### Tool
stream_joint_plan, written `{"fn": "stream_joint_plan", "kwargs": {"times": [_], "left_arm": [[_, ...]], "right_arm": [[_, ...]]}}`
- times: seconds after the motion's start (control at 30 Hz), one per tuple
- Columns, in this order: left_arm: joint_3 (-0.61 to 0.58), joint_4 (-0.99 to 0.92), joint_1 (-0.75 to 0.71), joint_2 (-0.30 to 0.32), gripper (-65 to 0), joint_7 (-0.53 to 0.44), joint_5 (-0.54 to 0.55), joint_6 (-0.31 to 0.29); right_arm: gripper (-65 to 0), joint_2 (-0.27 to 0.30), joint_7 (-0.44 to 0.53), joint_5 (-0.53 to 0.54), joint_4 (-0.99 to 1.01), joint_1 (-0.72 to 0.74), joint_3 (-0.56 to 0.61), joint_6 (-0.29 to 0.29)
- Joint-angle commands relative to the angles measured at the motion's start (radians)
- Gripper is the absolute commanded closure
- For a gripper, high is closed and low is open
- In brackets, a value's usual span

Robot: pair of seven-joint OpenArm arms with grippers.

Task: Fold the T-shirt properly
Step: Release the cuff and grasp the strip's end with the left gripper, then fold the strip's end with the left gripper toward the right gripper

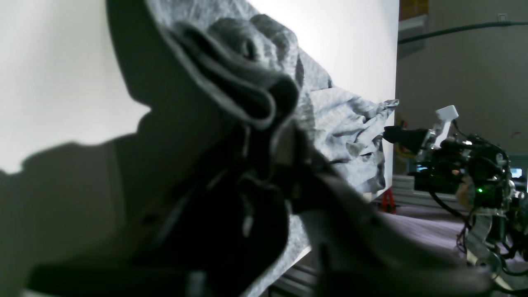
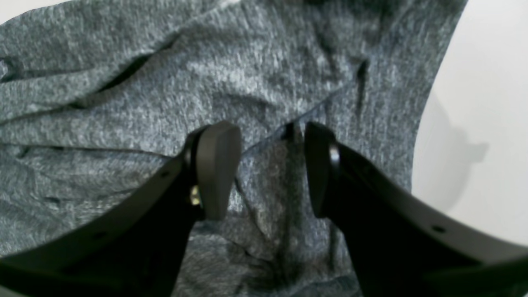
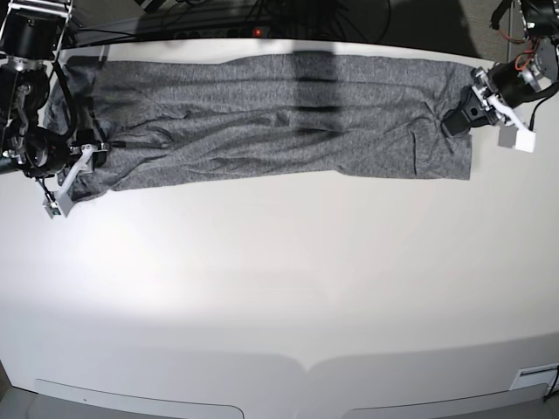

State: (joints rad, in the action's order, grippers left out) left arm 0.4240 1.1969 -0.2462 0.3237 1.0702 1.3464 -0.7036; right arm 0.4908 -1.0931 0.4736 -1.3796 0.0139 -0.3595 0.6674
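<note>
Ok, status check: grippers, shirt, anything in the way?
Left gripper shut on T-shirt edge. Right gripper open over cloth, nothing pinched. Shirt a long band along table far edge. No obstructions seen.

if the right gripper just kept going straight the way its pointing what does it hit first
Most likely the T-shirt: the right gripper has its jaws open over a raised fold of the grey knit, the cloth filling the view ahead. How near it is, I can't tell.
</note>
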Motion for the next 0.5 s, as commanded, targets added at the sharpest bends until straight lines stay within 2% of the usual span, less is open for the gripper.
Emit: {"fn": "stream_joint_plan", "kwargs": {"times": [0.0,0.13,0.23,0.33,0.47], "left_arm": [[-0.001,0.007,0.002,0.006,0.0,0.008,0.009,0.005],[0.000,0.012,0.002,0.010,0.0,0.028,0.005,0.005],[0.000,0.018,0.002,0.034,0.0,0.033,0.005,0.005],[0.000,0.023,0.003,0.089,0.0,0.020,0.005,0.005],[0.000,0.023,0.002,0.173,0.0,-0.053,-0.027,0.005]], "right_arm": [[-29.3,0.021,0.008,0.008,-0.012,0.016,-0.007,0.006],[-29.3,0.022,0.008,0.008,-0.012,0.016,-0.007,0.006],[-29.3,0.021,0.008,0.008,-0.012,0.016,-0.007,0.005],[-29.3,0.021,0.005,0.008,-0.012,0.016,-0.007,0.006],[-29.3,0.021,0.000,0.008,-0.012,0.016,-0.007,0.006]]}}
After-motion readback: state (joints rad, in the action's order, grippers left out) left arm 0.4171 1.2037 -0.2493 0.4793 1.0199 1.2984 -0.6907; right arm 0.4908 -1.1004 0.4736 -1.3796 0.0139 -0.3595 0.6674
